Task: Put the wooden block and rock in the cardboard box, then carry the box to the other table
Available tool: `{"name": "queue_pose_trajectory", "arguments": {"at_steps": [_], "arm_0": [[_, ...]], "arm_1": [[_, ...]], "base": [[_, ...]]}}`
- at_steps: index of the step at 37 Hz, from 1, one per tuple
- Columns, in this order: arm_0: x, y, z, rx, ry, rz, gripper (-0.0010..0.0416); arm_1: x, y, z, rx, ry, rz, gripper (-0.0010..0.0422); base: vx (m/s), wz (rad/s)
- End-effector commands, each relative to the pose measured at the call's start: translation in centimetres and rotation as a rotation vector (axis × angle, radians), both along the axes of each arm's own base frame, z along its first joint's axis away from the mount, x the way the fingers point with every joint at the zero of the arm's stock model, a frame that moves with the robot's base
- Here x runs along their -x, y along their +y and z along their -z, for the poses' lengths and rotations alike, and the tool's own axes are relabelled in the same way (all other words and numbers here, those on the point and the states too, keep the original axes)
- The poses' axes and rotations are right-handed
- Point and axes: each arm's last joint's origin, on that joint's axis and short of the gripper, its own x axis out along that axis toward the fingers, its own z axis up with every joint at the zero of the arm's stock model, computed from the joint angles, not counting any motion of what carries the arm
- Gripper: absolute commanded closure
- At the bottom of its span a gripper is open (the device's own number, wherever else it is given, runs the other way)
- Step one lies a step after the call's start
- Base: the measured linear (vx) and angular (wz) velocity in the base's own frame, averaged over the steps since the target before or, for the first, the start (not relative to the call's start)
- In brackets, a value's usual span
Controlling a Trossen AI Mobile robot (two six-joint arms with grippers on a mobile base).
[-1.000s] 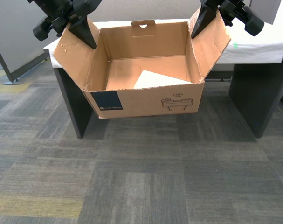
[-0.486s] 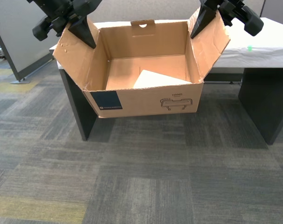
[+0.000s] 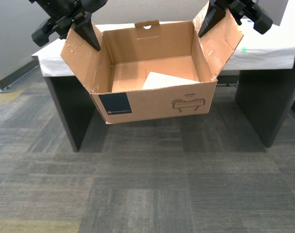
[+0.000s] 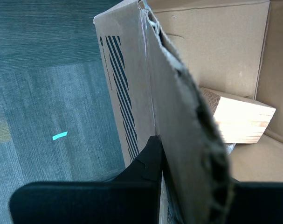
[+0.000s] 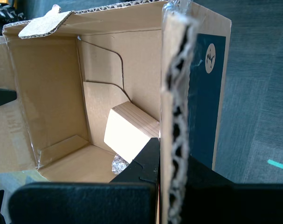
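The cardboard box (image 3: 152, 104) hangs in the air above the carpet, held by its two side flaps. My first gripper (image 3: 84, 31) is shut on the flap at the exterior view's left, which the first wrist view shows edge-on between my first gripper's (image 5: 171, 149) fingers. My second gripper (image 3: 210, 22) is shut on the opposite flap, also seen in its own view (image 4: 178, 163). Inside the box, the wooden block (image 3: 166, 81) (image 5: 127, 130) (image 4: 239, 119) lies tilted on the floor. A small rough greyish piece, the rock (image 5: 117, 164), peeks out beside it. The other table (image 3: 264, 48), draped in white cloth, stands just behind the box.
The table has dark legs (image 3: 256, 102) on either side of the box and a green tape mark (image 3: 244, 50) on its cloth. A grey partition (image 3: 11, 43) stands at the exterior view's left. Grey patterned carpet (image 3: 147, 194) covers the floor below the box.
The whole scene has swung sideways and back, so the camera has moved. The box stays held by both flaps, still sitting at about the same height in the picture.
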Motion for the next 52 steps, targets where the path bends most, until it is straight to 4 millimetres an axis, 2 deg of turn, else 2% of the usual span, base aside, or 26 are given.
{"name": "queue_pose_trajectory", "arguments": {"at_steps": [1,18,30,45,52], "arm_0": [[-0.03,0.08,-0.18,-0.012,-0.012,-0.015,0.0406],[0.37,-0.11,0.13,0.012,0.037,-0.018,0.0406],[0.45,-0.14,0.29,0.026,0.045,-0.033,0.0406],[0.5,-0.03,0.29,-0.002,0.095,0.034,0.0406],[0.52,-0.01,0.26,-0.011,0.108,0.053,0.0406]], "arm_1": [[0.2,-0.21,-0.06,0.039,0.031,0.01,0.0413],[0.48,-0.38,-0.02,0.058,0.06,0.032,0.0413],[0.38,-0.43,-0.06,0.049,0.02,0.077,0.0413],[0.38,-0.39,-0.05,0.007,-0.071,0.22,0.0413],[0.44,-0.45,-0.06,0.018,-0.065,0.226,0.0413]], "base": [[0.053,-0.158],[0.096,-0.117],[0.134,-0.061],[0.126,0.234],[0.125,0.229]]}}
